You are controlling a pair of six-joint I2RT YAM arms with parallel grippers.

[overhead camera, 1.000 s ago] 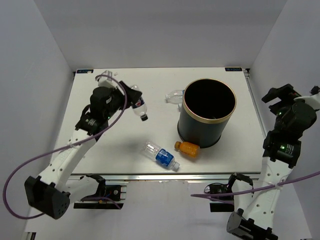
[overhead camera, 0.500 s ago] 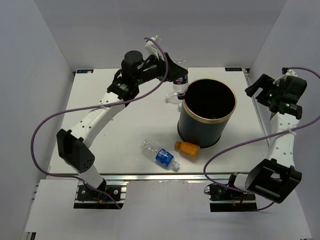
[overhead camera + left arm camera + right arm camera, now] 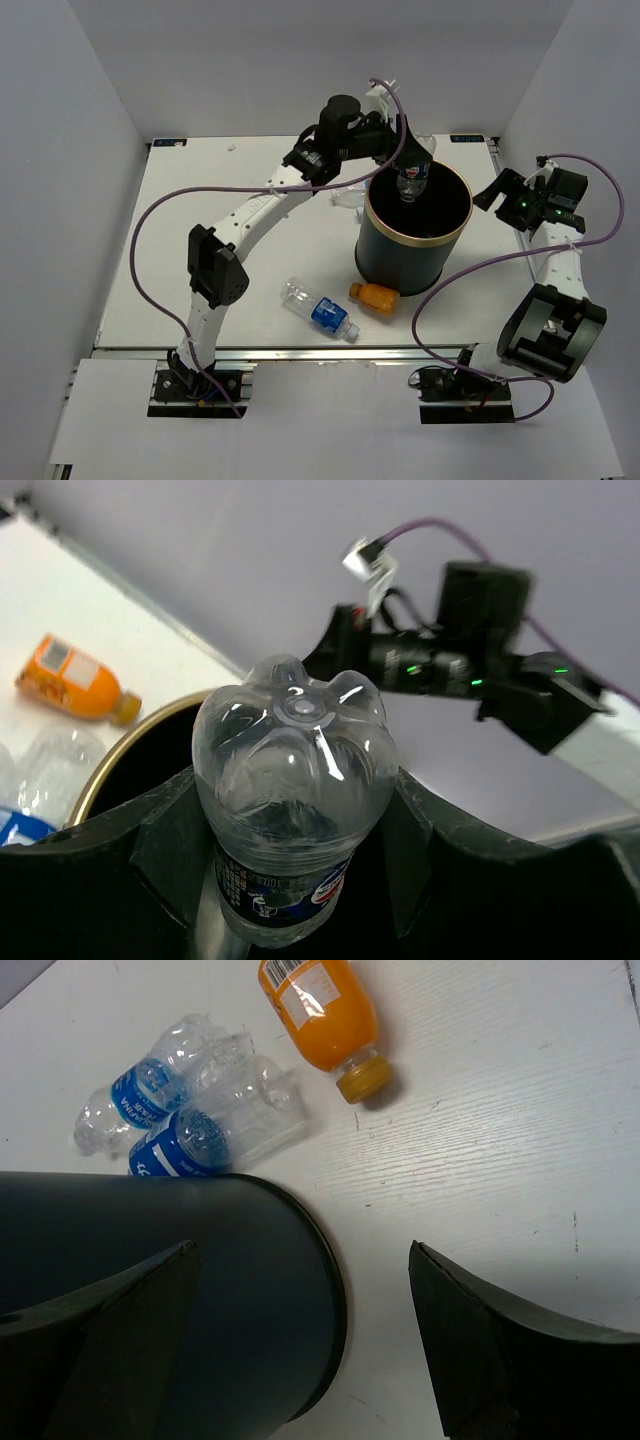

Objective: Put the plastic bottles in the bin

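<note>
**1 of 4 bottles over the bin, 3 on the table**

- Left gripper (image 3: 405, 160) is clamped on the Pepsi bottle (image 3: 290, 780), 1 finger on each side of the body. The bottle's base faces the wrist camera and its neck points away, down toward the opening.
- From above, the Pepsi bottle (image 3: 413, 175) hangs inside the rim line of the bin (image 3: 368, 215), at its far side. The left arm is stretched long across the table to get there. Being over the opening rather than over the rim means a release should drop it straight in, so my read is that the step in hand is the drop.
- Right gripper (image 3: 495, 190) is at the right edge, aimed at the bin, with its fingers spread wide and nothing between them. It looks parked clear of the left arm's path.
- Orange bottle (image 3: 375, 297) lies on its side at the foot of the bin, toward the near edge.
- Blue-label bottle (image 3: 320, 310) lies on its side just left of the orange one, close to the near edge.
- Clear bottle (image 3: 348, 195) is beside the bin's left wall toward the far edge, partly hidden by the left arm.
- The bin's inside is dark, so I cannot tell what is in it.
- Risk: the bottle hangs close to the far rim, so a swing on release could clip it.
</note>
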